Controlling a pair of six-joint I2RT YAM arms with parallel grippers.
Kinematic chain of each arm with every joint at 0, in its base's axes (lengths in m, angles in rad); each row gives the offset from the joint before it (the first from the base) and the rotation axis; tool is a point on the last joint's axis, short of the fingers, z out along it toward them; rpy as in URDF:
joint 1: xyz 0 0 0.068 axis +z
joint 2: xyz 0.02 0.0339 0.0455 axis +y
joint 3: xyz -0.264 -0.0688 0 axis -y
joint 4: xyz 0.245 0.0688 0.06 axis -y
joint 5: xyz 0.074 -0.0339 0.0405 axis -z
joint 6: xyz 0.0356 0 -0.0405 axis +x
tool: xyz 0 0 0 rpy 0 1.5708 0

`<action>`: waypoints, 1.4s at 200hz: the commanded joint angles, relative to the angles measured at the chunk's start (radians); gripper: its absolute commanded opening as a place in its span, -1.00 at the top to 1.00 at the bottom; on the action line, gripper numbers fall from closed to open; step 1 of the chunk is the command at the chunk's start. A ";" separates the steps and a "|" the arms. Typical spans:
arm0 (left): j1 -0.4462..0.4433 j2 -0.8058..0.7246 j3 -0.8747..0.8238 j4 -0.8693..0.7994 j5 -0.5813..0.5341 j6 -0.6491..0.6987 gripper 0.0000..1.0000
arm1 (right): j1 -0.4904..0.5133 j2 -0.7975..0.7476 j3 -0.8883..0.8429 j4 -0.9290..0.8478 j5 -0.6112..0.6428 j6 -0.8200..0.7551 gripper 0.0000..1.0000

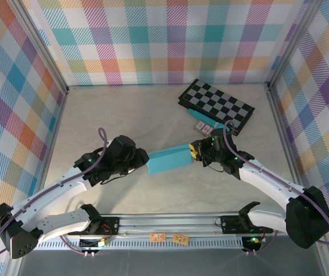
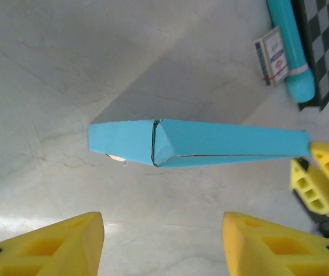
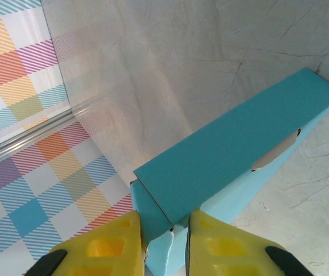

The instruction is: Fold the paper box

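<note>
Pale marbled table (image 1: 153, 109), plaid walls. The box (image 1: 169, 159), a long closed shape, is at mid-table. The right pincer (image 3: 164, 223) pinches its right end. The left pincer (image 2: 161, 223) is spread just left of it, not touching.

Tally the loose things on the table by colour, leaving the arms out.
Teal: 2, the paper box and the tube
Black and grey: 1, the checkerboard
Whitish with red print: 1, the small pack
Total: 4
</note>
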 commanded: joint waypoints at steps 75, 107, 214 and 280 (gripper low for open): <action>0.012 0.022 -0.154 0.347 0.006 -0.711 -0.17 | 0.003 0.021 -0.019 -0.166 0.022 -0.014 0.59; 0.015 0.051 -0.210 0.489 -0.007 -0.759 -0.08 | 0.004 0.021 -0.019 -0.163 0.021 -0.014 0.60; 0.017 0.023 -0.301 0.495 -0.015 -0.757 0.20 | 0.003 0.015 -0.023 -0.176 0.025 -0.016 0.65; 0.018 0.003 -0.335 0.443 -0.017 -0.760 0.52 | 0.003 0.018 -0.027 -0.194 0.027 -0.024 0.67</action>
